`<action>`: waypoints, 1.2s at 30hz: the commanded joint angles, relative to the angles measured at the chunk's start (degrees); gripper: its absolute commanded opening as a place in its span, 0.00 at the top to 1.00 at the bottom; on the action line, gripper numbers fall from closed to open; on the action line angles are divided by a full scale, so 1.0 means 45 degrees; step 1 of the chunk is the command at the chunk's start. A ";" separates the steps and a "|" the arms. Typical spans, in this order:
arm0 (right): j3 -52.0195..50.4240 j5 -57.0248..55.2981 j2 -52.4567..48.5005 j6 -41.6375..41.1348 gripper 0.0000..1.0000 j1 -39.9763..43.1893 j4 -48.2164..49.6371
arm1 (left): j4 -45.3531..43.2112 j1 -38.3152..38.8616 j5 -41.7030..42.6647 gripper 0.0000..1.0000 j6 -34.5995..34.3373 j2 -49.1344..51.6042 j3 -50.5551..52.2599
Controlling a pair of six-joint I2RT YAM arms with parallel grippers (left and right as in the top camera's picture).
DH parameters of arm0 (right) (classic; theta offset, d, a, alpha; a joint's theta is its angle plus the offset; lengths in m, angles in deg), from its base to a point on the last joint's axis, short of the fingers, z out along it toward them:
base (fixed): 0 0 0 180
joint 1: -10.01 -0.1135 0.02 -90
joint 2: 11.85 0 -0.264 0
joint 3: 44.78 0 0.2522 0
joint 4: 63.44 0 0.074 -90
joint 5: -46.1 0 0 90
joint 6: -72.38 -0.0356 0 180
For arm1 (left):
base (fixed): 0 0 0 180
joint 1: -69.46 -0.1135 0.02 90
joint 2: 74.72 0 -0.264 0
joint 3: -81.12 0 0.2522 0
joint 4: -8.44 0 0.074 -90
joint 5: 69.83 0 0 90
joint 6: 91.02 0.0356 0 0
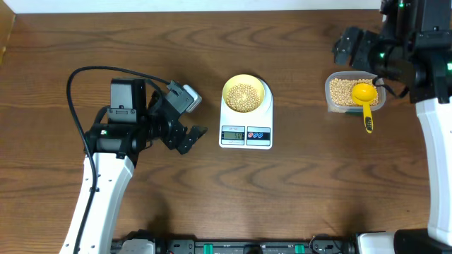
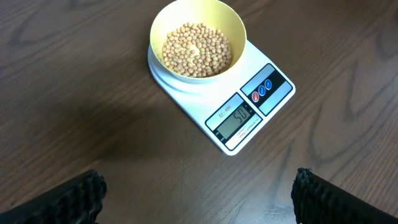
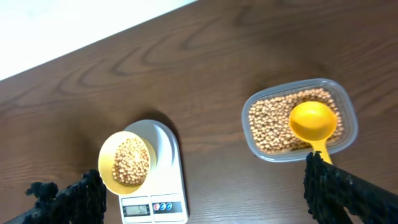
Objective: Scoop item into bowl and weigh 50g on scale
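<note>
The pale yellow-green bowl (image 1: 227,92) stands on the white scale (image 1: 265,120) at the table's middle, holding tan beans (image 1: 244,97). In the left wrist view the bowl (image 2: 158,31) and beans (image 2: 196,50) sit on the scale (image 2: 273,93), whose display reads 50. My left gripper (image 1: 192,116) is open and empty, left of the scale, jaws wide (image 2: 199,199). My right gripper (image 1: 364,53) is open and empty, above the bean container; its jaws (image 3: 202,196) frame open table between the scale (image 3: 168,186) and the container.
A clear plastic container (image 1: 330,92) of beans stands at the right, with a yellow scoop (image 1: 364,95) resting in it, handle pointing to the front. Both show in the right wrist view, container (image 3: 247,124) and scoop (image 3: 313,121). A black cable loops at the left.
</note>
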 commanded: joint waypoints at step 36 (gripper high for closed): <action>0.0253 -0.1530 0.2472 0.0466 0.01 0.0053 0.0661 | 0.0015 -0.0063 -0.0073 0.03 -0.0015 0.0029 0.0131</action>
